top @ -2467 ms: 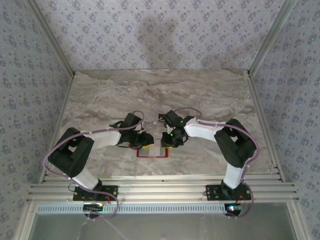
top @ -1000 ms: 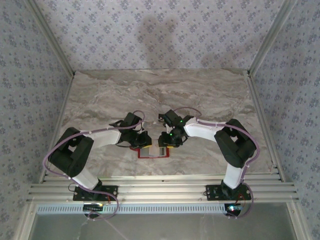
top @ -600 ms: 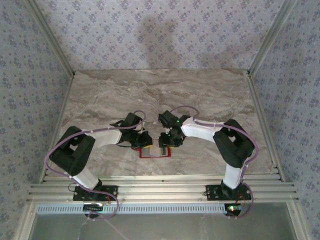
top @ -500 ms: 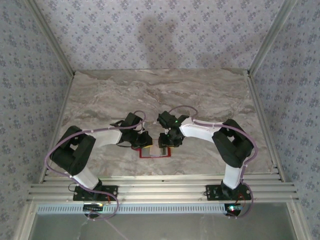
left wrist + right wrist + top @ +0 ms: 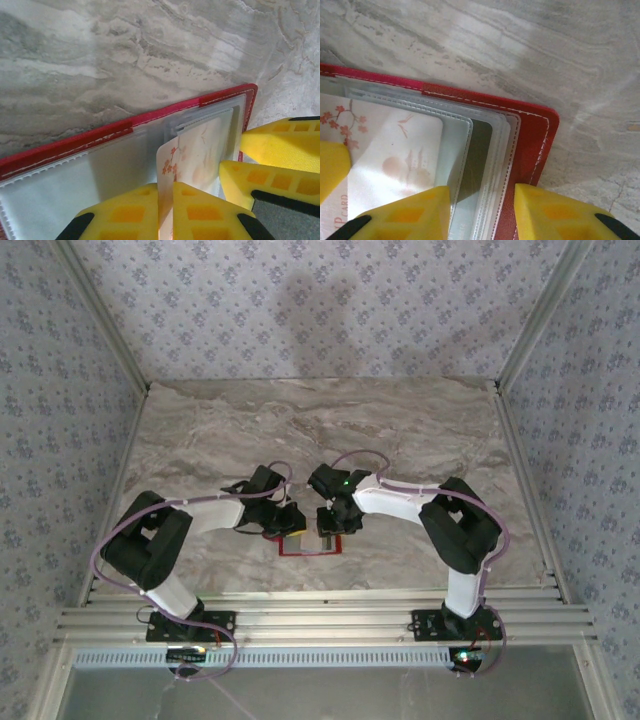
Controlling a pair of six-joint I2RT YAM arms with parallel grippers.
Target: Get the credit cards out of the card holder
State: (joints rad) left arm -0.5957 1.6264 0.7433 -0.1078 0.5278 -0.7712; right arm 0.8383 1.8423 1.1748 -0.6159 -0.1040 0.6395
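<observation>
Table [image 5: 400,430]: A marble-patterned top carries the whole job. We see both arms folded in toward its near middle, where the work is.

Card holder [image 5: 308,546]: It lies open and flat just ahead of the two bases, between the grippers, with its red cover down and its sleeves up, so the pockets can be reached from above.

Right gripper [image 5: 480,200]: Its yellow jaws stand apart, straddling the holder's right edge. One finger is over the sleeves and one is past the red cover. We judge it is there to keep the holder from sliding. We cannot tell if it is pressing down.

Left gripper [image 5: 167,200]: It is nearly closed around the near edge of a card, for the pinch a pull needs.

Clear sleeves [image 5: 502,150]: They are stacked and fanned at the right edge. A darker panel beneath may be another card, though we cannot be sure.

Credit card [image 5: 192,160]: It is pale with a red blossom print. Its far part is in the pocket and its near edge is between the left fingers. We read it as partway out, with the rest of the holder not yet emptied.
</observation>
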